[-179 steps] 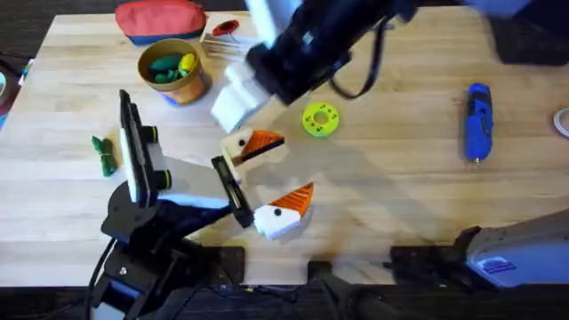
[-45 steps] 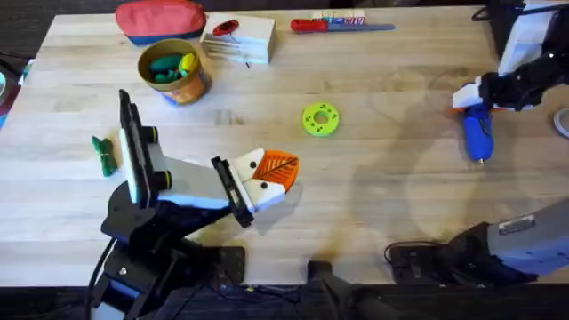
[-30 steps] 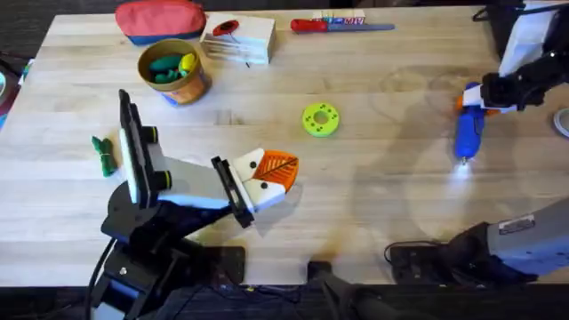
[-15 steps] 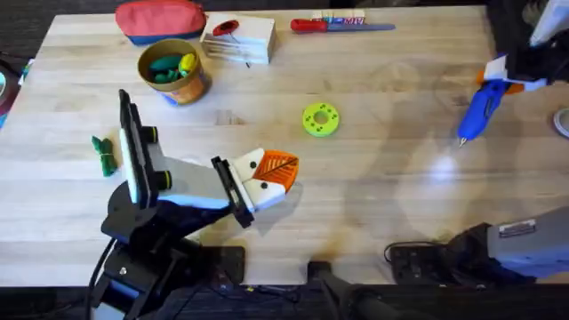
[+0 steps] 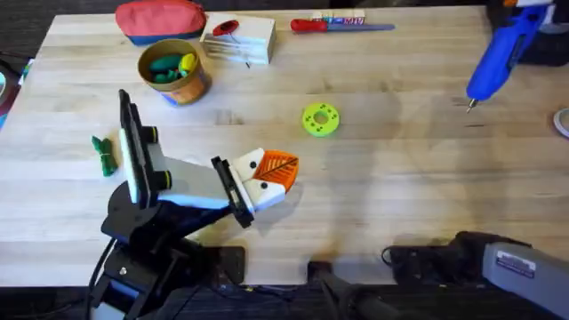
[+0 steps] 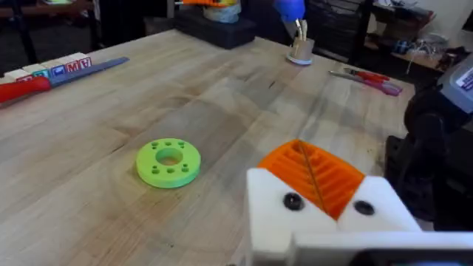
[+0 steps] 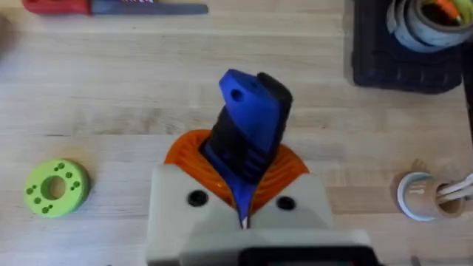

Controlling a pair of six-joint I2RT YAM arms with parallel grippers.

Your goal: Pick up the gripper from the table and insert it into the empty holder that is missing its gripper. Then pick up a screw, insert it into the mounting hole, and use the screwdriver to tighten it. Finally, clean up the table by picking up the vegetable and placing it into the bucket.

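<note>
Up comes the screwdriver, lifted clear of the tabletop, far right of the green ring, clamped in the right tool. Rigid, top-heavy; mid-barrel grip suits.

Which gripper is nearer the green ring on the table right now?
Left. The left gripper rests low on the table just short of the green ring, toward the arms' bases. The right gripper, clamped on the blue screwdriver, is raised near the table's far right corner.

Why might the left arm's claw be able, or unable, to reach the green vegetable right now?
Probably able: the vegetable lies in the open beside the left arm, nothing covering it. The left claw points away, so it must swing back.
</note>
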